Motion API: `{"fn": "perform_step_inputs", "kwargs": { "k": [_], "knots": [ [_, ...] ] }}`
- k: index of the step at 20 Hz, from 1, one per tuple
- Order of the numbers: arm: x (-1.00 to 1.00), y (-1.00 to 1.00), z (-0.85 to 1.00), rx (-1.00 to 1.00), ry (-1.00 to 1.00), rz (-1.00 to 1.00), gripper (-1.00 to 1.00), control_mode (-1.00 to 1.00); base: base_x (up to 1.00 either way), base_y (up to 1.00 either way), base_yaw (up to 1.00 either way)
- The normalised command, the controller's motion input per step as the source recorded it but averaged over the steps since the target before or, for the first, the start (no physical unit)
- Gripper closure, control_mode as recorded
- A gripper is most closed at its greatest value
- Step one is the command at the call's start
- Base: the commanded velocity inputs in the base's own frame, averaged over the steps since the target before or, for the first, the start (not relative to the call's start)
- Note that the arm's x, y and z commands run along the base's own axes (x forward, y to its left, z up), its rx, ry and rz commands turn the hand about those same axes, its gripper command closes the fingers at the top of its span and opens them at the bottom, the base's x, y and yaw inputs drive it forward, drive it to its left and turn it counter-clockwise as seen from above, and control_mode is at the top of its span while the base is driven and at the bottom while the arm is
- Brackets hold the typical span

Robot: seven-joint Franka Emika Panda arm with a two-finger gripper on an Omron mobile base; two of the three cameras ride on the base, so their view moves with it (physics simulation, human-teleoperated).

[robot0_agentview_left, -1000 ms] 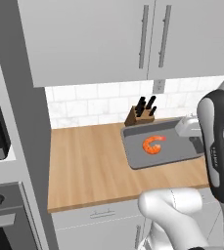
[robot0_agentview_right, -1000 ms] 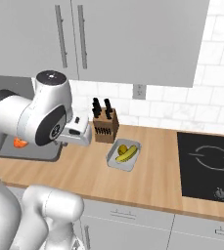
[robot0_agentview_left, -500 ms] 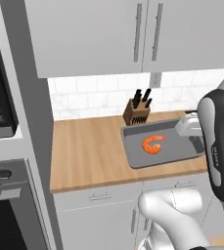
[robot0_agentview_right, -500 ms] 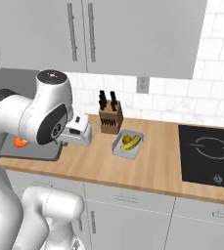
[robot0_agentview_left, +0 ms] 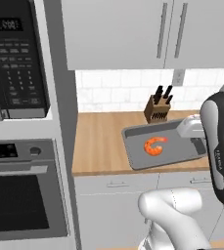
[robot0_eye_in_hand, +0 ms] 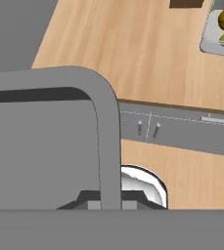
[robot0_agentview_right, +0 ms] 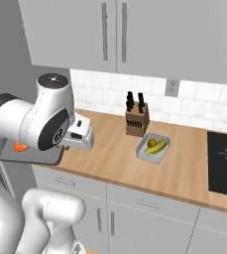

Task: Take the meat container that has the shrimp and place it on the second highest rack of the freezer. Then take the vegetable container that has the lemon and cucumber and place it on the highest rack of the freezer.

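Observation:
My gripper (robot0_eye_in_hand: 111, 200) is shut on the rim of the meat container (robot0_eye_in_hand: 45, 141), a grey tray held in the air in front of the counter. The orange shrimp (robot0_agentview_left: 154, 146) lies in the middle of the meat container (robot0_agentview_left: 165, 144). In the left base view the hand grips the tray's right end. From the right base view the tray (robot0_agentview_right: 33, 155) sits behind my arm, with the shrimp (robot0_agentview_right: 20, 147) peeking out. The vegetable container (robot0_agentview_right: 153, 147) rests on the counter with the lemon (robot0_agentview_right: 151, 143) and cucumber (robot0_agentview_right: 157, 147) inside. The freezer is out of view.
A knife block (robot0_agentview_left: 158, 108) stands at the back wall behind the tray. A microwave (robot0_agentview_left: 15, 58) and a wall oven (robot0_agentview_left: 20, 195) fill the tall cabinet on the left. A black cooktop (robot0_agentview_right: 225, 163) lies at the counter's right end. Upper cabinets (robot0_agentview_right: 115, 30) hang overhead.
The whole picture has slid to the right, so the base has moved left; the microwave and wall oven have come into view. The tray stays in my grip.

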Motion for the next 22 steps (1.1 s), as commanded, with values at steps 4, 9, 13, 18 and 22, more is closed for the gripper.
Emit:
{"fn": "perform_step_inputs", "kwargs": {
  "k": [4, 9, 13, 18, 22],
  "knots": [
    [0.00, 0.00, 0.00, 0.00, 0.00, 0.00, 1.00, 1.00, -0.33, 0.70, 0.29],
    [0.00, 0.00, 0.00, 0.00, 0.00, 0.00, 1.00, 1.00, -0.21, 0.72, 0.27],
    [0.00, 0.00, 0.00, 0.00, 0.00, 0.00, 1.00, 1.00, -0.09, 0.72, 0.27],
    [0.00, 0.00, 0.00, 0.00, 0.00, 0.00, 1.00, 1.00, 0.00, 0.76, 0.27],
    [0.00, 0.00, 0.00, 0.00, 0.00, 0.00, 1.00, 1.00, 0.00, 0.79, 0.14]
  ]
}}
